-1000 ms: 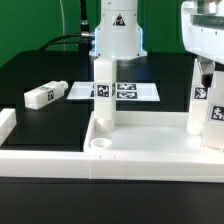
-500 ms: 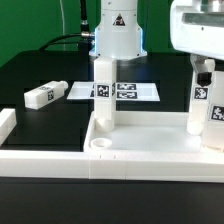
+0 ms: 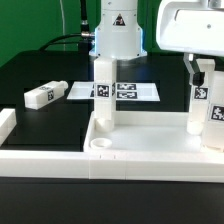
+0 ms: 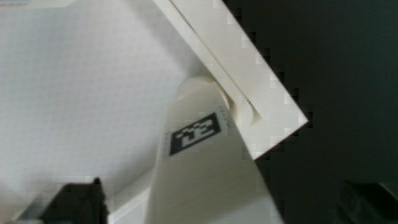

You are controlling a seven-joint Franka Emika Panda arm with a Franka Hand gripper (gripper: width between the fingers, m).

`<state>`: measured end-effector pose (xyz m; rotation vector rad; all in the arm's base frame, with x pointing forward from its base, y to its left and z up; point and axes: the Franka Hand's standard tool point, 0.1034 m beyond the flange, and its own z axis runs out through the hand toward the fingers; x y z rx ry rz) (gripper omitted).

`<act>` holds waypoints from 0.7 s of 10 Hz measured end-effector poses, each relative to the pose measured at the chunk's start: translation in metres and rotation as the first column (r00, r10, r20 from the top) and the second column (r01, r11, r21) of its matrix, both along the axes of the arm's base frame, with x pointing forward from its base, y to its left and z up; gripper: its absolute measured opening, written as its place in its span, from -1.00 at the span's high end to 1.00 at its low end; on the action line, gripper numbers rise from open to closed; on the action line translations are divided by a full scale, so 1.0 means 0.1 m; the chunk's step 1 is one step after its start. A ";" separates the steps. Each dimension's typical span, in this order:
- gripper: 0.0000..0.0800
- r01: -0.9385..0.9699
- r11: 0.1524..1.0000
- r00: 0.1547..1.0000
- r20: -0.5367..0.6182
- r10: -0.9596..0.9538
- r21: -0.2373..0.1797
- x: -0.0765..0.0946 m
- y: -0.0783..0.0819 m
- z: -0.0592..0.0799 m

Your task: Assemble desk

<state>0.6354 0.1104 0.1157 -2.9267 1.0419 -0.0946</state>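
The wrist view shows the gripper (image 4: 228, 205) wide open over a tagged leg (image 4: 199, 150); the exterior view adds a black desk (image 3: 60, 122) and a green backdrop (image 3: 25, 30).

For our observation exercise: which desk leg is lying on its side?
The leg on the black table at the exterior view's left; the others stand upright.

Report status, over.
End effector open, over upright leg at exterior view's right. Tabletop carries standing legs; spare leg loose on table. Nothing blocking.
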 end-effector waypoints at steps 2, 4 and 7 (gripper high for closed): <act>-0.62 -0.177 0.984 0.984 -0.002 0.177 -0.034 0.00 -0.01 0.00; -0.62 -0.359 0.931 0.933 -0.012 0.359 -0.060 0.00 -0.03 0.00; -0.32 -0.466 0.882 0.885 -0.021 0.465 -0.073 0.01 -0.04 0.00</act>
